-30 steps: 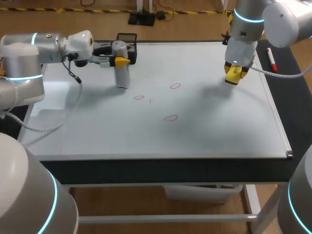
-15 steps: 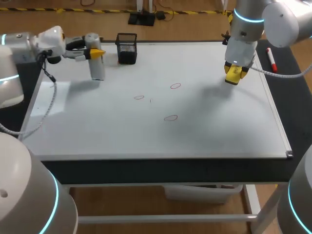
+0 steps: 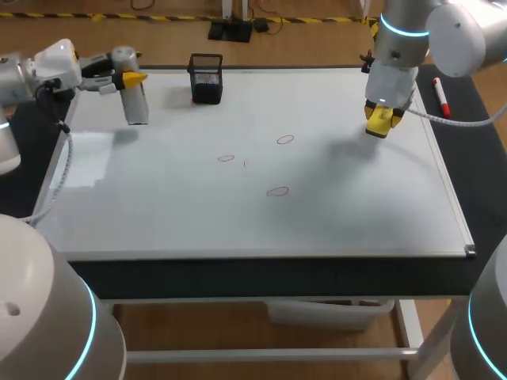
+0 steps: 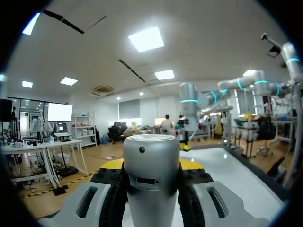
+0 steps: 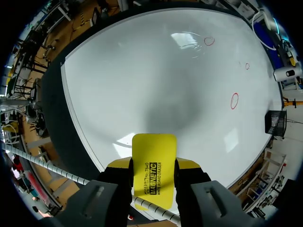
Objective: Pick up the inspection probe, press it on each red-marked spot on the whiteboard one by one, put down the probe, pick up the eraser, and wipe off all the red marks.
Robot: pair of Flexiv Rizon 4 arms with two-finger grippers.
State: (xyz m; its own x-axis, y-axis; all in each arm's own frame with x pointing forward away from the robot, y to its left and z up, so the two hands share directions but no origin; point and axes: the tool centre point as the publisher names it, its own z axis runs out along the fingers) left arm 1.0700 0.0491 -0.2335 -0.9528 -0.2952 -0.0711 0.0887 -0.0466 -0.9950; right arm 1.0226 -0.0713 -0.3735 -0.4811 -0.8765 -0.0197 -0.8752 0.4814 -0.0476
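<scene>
Because the inspection probe (image 3: 135,99) is a smooth, silvery cylinder, I judge it stiff, fairly weighty and prone to slip, so the barrel is the place to grip it, leaving its lower end free for pressing. The left gripper (image 3: 127,78) is clamped on that barrel from both sides, and the left wrist view shows the rounded body (image 4: 152,179) seated squarely between the dark fingers. The probe hangs roughly upright over the far left corner of the whiteboard (image 3: 333,214), near the black mesh pen cup (image 3: 206,79) and well apart from the three red-marked spots (image 3: 277,191) around the board's middle. Over the far right part of the board, the right gripper (image 3: 381,119) is closed on the yellow eraser (image 5: 154,163), a thin flat slab that looks light and rigid, pinched by its long edges. A red marker (image 3: 441,95) lies beyond the board's right edge
</scene>
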